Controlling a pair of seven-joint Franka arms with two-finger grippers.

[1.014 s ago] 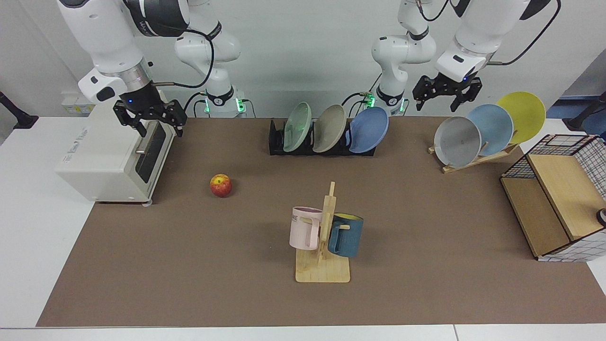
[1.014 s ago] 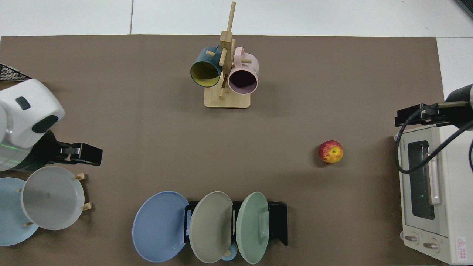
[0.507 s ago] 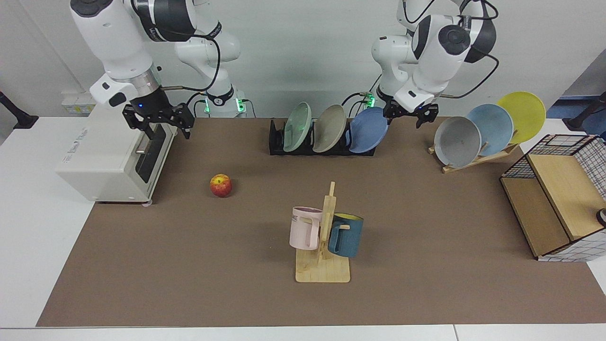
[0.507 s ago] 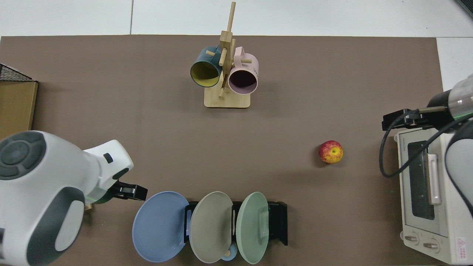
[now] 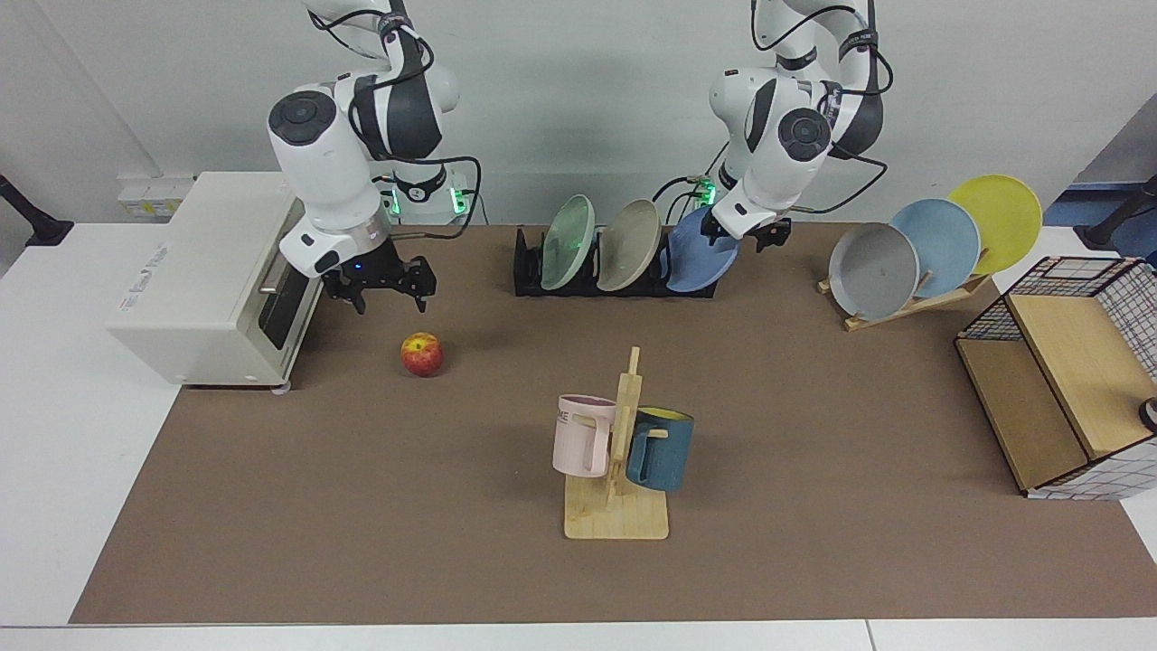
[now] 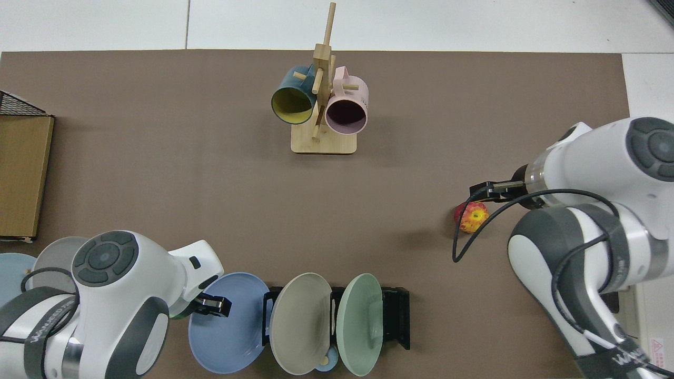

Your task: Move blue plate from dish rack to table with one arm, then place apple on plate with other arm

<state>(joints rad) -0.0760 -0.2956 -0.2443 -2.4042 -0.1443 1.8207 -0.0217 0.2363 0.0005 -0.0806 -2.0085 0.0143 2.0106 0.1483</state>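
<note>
The blue plate point(image 5: 700, 254) stands on edge in the end slot of the dish rack point(image 5: 527, 271), leaning outward past the rack's end, next to a beige plate point(image 5: 628, 244) and a green plate point(image 5: 568, 242). On its open side the brown surface point(image 5: 452, 561) is bare as far as the wooden plate rack point(image 5: 913, 303) that carries a grey plate point(image 5: 872, 269), a sky-blue plate point(image 5: 940, 242) and a yellow plate point(image 5: 999, 220). In front of the dish rack the surface is bare up to the mug stand point(image 5: 617, 506) with its pink mug point(image 5: 581, 434) and dark blue mug point(image 5: 663, 449).

The left gripper point(image 5: 743, 235) is at the blue plate's upper rim; in the top view point(image 6: 213, 305) it lies over the plate's edge on the side away from the rack. Its jaws are parted, not clenched on the rim. The left arm bends down steeply from its base behind the rack, wrist angled toward the plate.

The apple point(image 5: 422, 353) lies on the surface near the white toaster oven point(image 5: 194, 280), with open mat around it on the other sides. The right gripper point(image 5: 381, 287) hangs above and just behind the apple, not touching it, its jaws spread apart and empty. In the top view the right gripper point(image 6: 487, 190) sits just beside the apple point(image 6: 472, 217). The right arm folds down in front of the oven, jaws pointing at the surface.
</note>
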